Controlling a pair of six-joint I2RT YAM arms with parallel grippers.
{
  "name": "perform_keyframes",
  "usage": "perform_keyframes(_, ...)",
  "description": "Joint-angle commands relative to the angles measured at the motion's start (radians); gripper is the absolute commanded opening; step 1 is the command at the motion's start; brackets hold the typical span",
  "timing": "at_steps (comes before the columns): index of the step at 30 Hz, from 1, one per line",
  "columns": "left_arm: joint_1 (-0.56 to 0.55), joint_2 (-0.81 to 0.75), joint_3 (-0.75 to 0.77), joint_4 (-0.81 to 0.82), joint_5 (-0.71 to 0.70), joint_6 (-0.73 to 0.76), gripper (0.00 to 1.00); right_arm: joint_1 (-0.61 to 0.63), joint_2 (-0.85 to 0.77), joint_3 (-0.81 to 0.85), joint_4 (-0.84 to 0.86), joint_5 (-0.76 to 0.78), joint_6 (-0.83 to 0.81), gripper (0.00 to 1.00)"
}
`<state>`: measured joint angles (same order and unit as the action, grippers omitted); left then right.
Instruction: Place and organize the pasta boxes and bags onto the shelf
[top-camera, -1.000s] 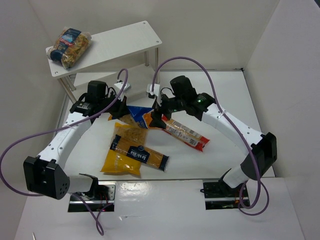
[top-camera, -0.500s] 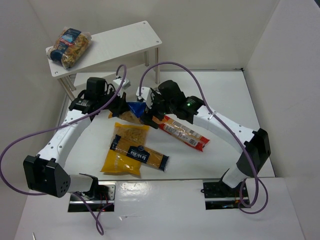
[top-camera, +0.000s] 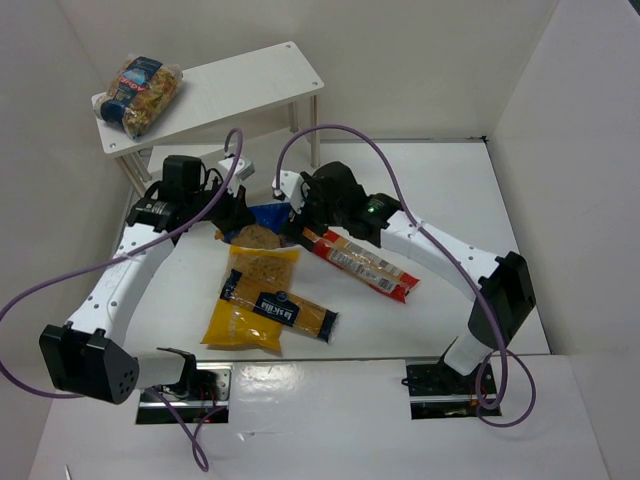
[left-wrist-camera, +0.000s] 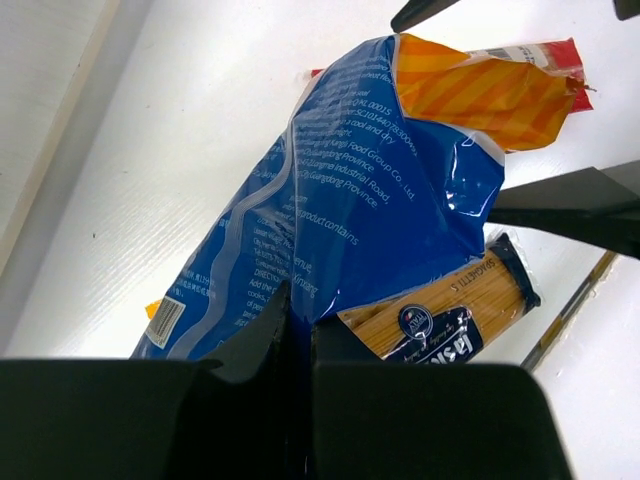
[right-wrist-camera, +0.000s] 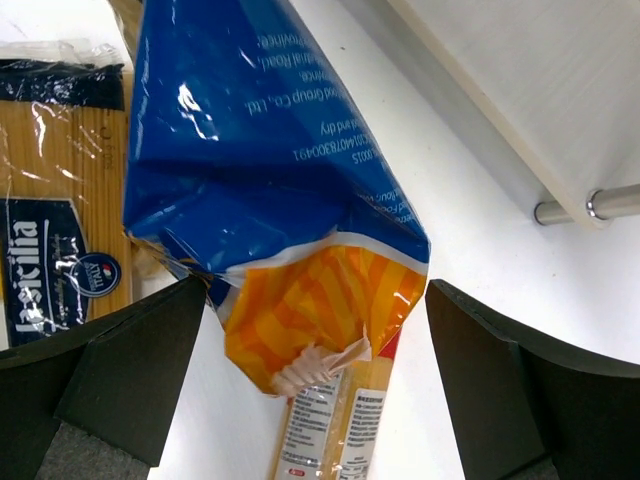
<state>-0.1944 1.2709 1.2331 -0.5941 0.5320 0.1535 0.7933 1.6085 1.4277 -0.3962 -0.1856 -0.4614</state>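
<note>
1. My left gripper has its fingers pressed together on one end of the blue bag, pinching a fold of film. The bag seems raised off the table, between the two arms and just in front of the shelf.
2. My right gripper stands spread wide, a finger on either side of the bag's orange end, gripping nothing.
3. I would close the right on the crimped seam, not the loose belly, then carry both ends level.
4. The film is glossy, slick and creased, and I judge the soft contents will sag and shift.
5. The spiral-pasta bag sits on the top board, so I would aim beside it.
6. The long yellow pack and the red-and-clear pack lie flat and look stiffer.
</note>
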Motion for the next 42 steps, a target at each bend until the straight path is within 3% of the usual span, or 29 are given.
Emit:
perform_keyframes(1,0.007,-0.064,0.074,0.091,0.126,0.011,0.0,-0.029,-0.005,-0.012,0.048,-0.024,-0.006,0.99)
perform_keyframes(10,0.016,-0.073,0.063,0.057,0.203,0.055,0.0,-0.072,-0.033,-0.021,0.048,-0.127,-0.006,0.99)
perform_keyframes(18,0.007,-0.073,0.074,-0.018,0.286,0.161,0.0,-0.14,0.068,0.062,-0.064,-0.607,-0.092,0.99)
perform_keyframes(21,0.007,-0.073,0.074,-0.027,0.298,0.179,0.0,-0.14,0.136,0.102,-0.112,-0.702,-0.131,0.99)
perform_keyframes(27,0.007,-0.073,0.083,-0.027,0.298,0.17,0.0,-0.074,0.195,0.105,-0.135,-0.706,-0.175,0.99)
perform_keyframes(29,0.007,-0.073,0.083,-0.018,0.298,0.17,0.0,-0.059,0.195,0.105,-0.135,-0.706,-0.166,0.9)
perform_keyframes(30,0.007,-0.064,0.083,-0.006,0.298,0.158,0.0,-0.043,0.195,0.129,-0.135,-0.697,-0.166,0.77)
perform_keyframes(31,0.007,-0.064,0.083,-0.006,0.298,0.158,0.0,-0.034,0.208,0.143,-0.135,-0.669,-0.166,0.21)
perform_keyframes(32,0.007,-0.064,0.083,0.003,0.298,0.158,0.0,-0.025,0.208,0.155,-0.135,-0.646,-0.134,0.0)
perform_keyframes(38,0.007,-0.09,0.051,0.022,0.212,0.136,0.0,-0.025,0.173,0.186,-0.148,-0.557,-0.097,0.0)
perform_keyframes(39,0.007,-0.106,0.042,0.022,0.153,0.121,0.32,-0.037,0.16,0.186,-0.138,-0.54,-0.088,0.0)
perform_keyframes(40,0.007,-0.117,0.033,0.033,0.129,0.121,0.57,-0.051,0.148,0.175,-0.119,-0.523,-0.073,0.0)
perform_keyframes(41,0.019,-0.128,0.016,0.033,0.106,0.112,0.76,-0.051,0.118,0.16,-0.109,-0.479,-0.063,0.0)
perform_keyframes(42,0.019,-0.146,0.006,0.045,0.035,0.103,0.85,-0.051,0.102,0.151,-0.084,-0.45,-0.054,0.0)
